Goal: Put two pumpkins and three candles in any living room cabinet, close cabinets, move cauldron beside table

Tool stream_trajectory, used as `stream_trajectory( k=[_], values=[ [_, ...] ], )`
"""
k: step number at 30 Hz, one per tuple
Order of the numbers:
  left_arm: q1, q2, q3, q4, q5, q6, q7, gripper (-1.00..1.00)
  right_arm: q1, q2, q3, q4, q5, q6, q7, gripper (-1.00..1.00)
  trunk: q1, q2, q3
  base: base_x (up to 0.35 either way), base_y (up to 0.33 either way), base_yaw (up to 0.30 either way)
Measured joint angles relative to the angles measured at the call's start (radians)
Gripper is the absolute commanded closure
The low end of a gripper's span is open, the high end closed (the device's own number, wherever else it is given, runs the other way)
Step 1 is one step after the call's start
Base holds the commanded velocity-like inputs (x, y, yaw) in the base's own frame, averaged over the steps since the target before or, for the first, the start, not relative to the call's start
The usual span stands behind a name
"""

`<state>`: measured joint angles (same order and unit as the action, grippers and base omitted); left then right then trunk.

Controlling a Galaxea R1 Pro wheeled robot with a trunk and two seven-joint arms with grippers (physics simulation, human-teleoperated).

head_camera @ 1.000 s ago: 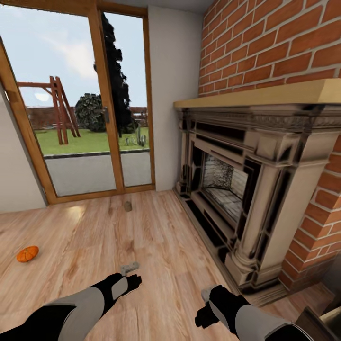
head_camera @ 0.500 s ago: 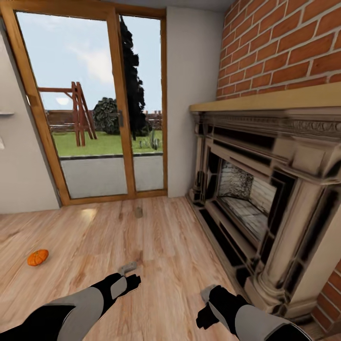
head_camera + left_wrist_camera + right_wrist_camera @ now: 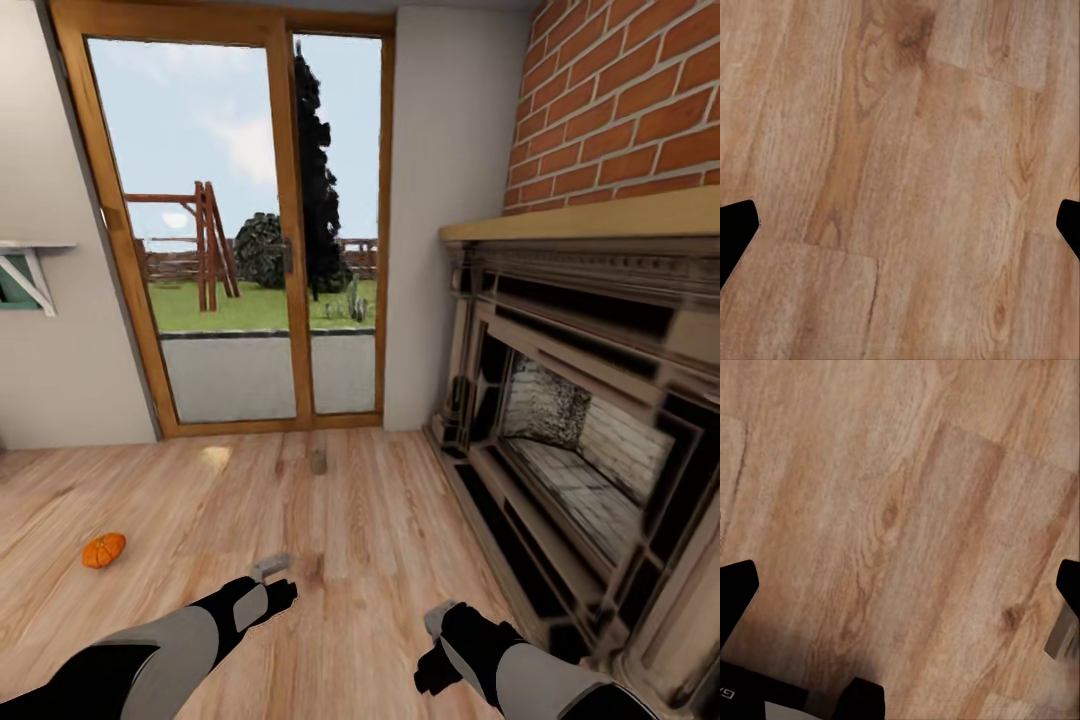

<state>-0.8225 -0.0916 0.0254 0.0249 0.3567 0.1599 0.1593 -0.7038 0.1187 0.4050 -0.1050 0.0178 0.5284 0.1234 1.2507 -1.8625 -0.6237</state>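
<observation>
A wide stretch of light wood-plank floor (image 3: 350, 560) is seen ahead in the head view, open from the near edge up to the glass patio door (image 3: 240, 230) at about 12 o'clock. The right side of this open room is bounded by the stone fireplace (image 3: 590, 440), whose base runs along the floor from 1 o'clock down toward 4 o'clock, with the brick wall (image 3: 640, 110) above its wooden mantel. The left side is bounded by a pale wall (image 3: 60, 370) at 10 o'clock, from which a small white shelf bracket (image 3: 30, 275) projects.

One pumpkin (image 3: 103, 550) is seen lying on the floor at about 8 o'clock, well apart from both arms and from the wall. A small squat tan candle (image 3: 318, 461) is seen standing on the floor at 12 o'clock, near the door's threshold and well apart from the fireplace.

The left hand (image 3: 268, 572) is held low over bare floor at about 7 o'clock; in the left wrist view its dark fingertips (image 3: 736, 225) are seen far apart at opposite edges, with nothing between them but planks. The right hand (image 3: 436, 640) is held at about 5 o'clock; in the right wrist view its fingertips (image 3: 736, 589) are likewise spread wide over bare floor, and nothing is gripped or touched.
</observation>
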Motion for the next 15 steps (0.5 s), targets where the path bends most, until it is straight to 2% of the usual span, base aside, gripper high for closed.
stream_trajectory(
  k=[15],
  values=[
    [0.0,0.0,0.0,0.0,0.0,0.0,0.0,-1.0,0.0,0.0,0.0,0.0,0.0,0.0,0.001,-1.0,0.0,0.0,-0.012,0.332,0.069,0.265]
  ],
)
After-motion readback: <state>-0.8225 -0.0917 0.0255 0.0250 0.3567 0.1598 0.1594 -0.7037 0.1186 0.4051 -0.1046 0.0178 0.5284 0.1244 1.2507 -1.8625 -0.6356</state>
